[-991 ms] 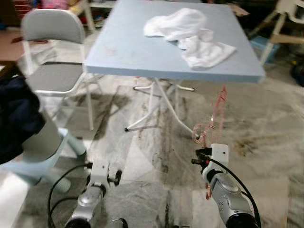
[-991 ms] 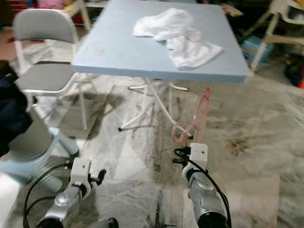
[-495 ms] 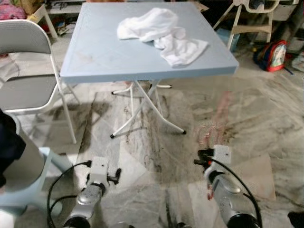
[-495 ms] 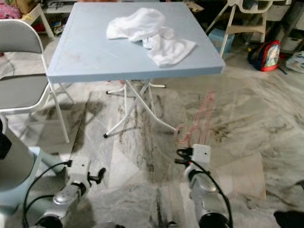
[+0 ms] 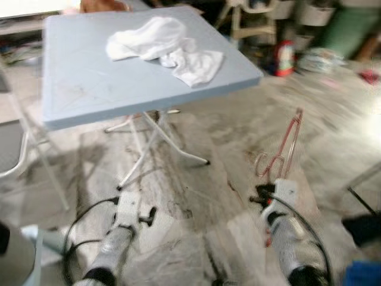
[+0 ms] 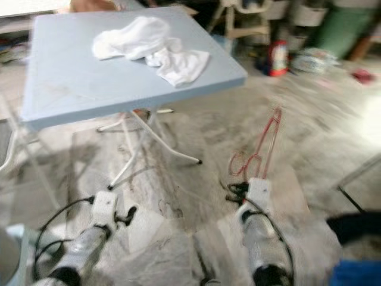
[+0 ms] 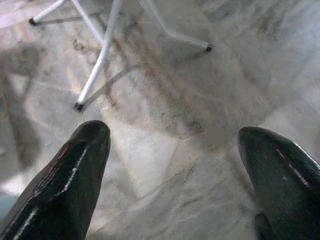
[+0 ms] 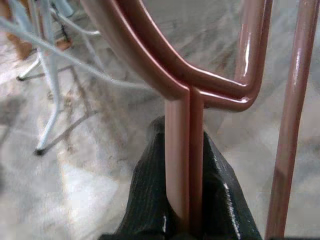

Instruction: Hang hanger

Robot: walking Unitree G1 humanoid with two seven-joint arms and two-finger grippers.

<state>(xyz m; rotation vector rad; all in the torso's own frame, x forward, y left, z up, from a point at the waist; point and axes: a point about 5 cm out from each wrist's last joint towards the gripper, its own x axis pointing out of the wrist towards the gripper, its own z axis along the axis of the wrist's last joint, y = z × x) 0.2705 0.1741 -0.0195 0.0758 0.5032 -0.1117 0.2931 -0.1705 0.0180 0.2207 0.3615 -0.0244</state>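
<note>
A marble floor is spreading under a blue folding table, which is carrying a white cloth. The right gripper is clenching a pink wire hanger by its doubled rods, holding it upright above the floor. The left gripper is hovering with its 2 fingers spread, empty.
</note>
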